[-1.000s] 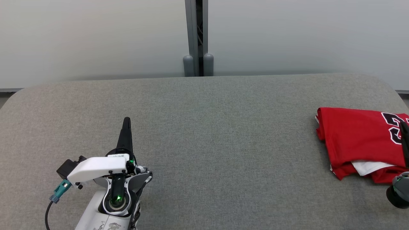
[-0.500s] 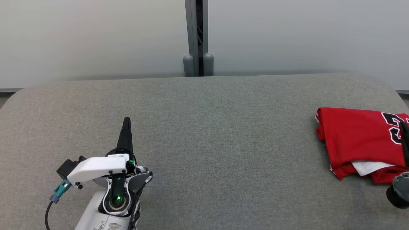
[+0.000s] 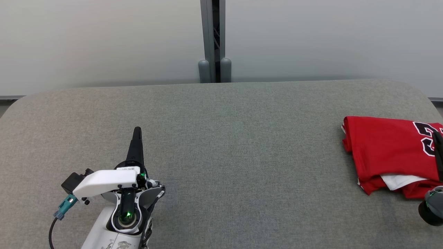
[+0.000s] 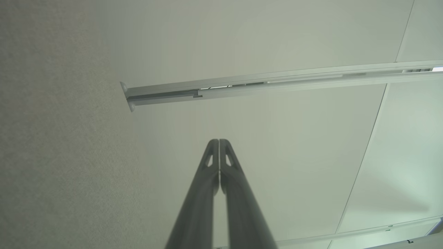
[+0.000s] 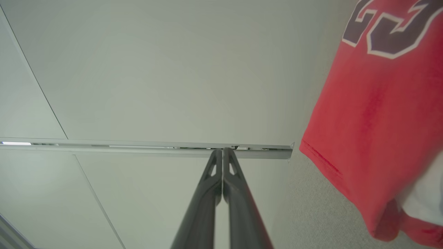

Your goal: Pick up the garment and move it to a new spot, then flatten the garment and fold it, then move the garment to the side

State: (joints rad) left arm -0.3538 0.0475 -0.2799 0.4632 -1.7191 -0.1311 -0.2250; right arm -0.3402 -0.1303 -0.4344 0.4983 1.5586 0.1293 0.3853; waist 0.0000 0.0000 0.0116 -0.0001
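**Garment folded at far right, both grippers closed and empty**

The garment (image 3: 387,152) lies as a folded red stack at the right end of the table (image 3: 242,145). It runs off the head view's right edge, so its full extent is unknown. The number print (image 3: 426,138) faces up, and a white sleeve (image 3: 403,180) pokes out of the near-side fold.

Right gripper (image 3: 437,135): fingers pressed together, nothing between them, pointing away from the robot. In the head view it overlaps the print on the right part of the stack. I can't tell whether it touches the cloth or hangs just above it. In the right wrist view the red cloth sits off to one side of the fingers, not between them.

Left gripper (image 3: 137,130): fingers together, empty, over bare table at lower left. It is well apart from the garment, with most of the table between them.

Key relation: the garment is far to the right of the left fingers and right at the right fingers, so the right arm is clearly nearer. The visible part of the stack runs left-right, roughly crosswise to the right fingers.

Judgement: the fold and the side placement look done. Risk: if the right arm backs out low, a finger could drag the top layer and open the fold.
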